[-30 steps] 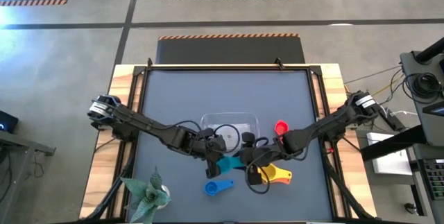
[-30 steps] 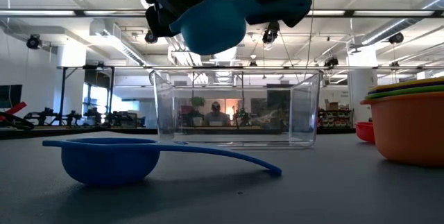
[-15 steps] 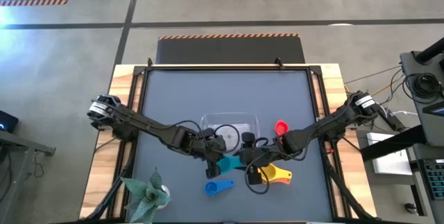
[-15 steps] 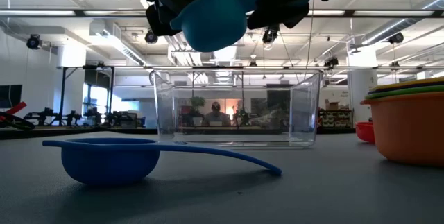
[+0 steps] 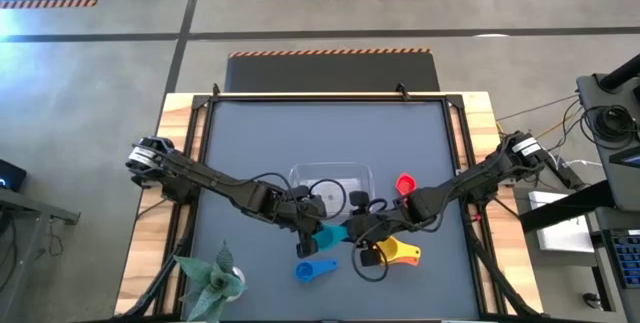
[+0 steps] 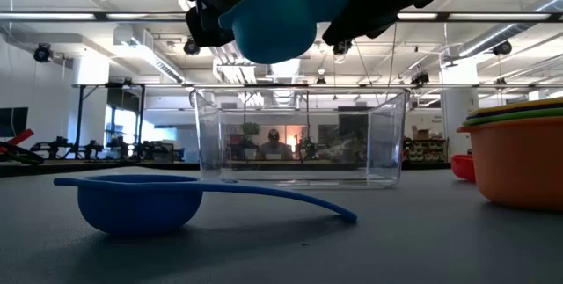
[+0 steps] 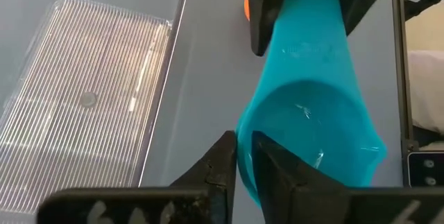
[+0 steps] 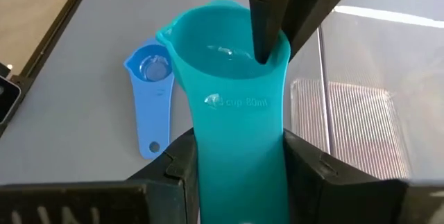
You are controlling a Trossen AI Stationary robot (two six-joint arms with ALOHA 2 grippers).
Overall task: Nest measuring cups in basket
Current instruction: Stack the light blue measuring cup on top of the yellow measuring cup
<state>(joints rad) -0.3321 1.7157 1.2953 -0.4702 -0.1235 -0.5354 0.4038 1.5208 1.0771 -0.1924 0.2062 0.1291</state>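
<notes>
The teal measuring cup [image 5: 328,235] hangs in the air between both grippers, near the basket's near side. My left gripper [image 7: 244,156] is shut on its bowl rim, and my right gripper [image 8: 239,161] is shut on its handle. The clear basket [image 5: 330,188] stands on the table just beyond them. A blue cup [image 5: 313,270] rests on its bowl near the table's near edge. An orange cup [image 6: 519,161] holds green and yellow cups stacked inside it, right of the blue one. The red cup [image 5: 404,183] sits to the basket's right. My left gripper pinches the teal cup's bowl rim [image 7: 243,130] on the side away from the handle, one finger inside the bowl and one outside. The cup is lifted clear of the table. My right gripper holds the teal cup's flat handle [image 8: 239,123] between its two fingers [image 8: 182,160], which lie along it. The handle points back toward that gripper and the bowl sticks out in front of it.
A green artificial plant [image 5: 212,278] stands at the table's near left corner. Dark cables loop over the basket and beside the orange stack [image 5: 395,253]. The far third of the grey table top [image 5: 320,133] is bare.
The teal cup stays at about the same height between both grippers. My right gripper has tipped about the handle and now covers more of it in the low view. The other cups and the basket have stayed where they were.
</notes>
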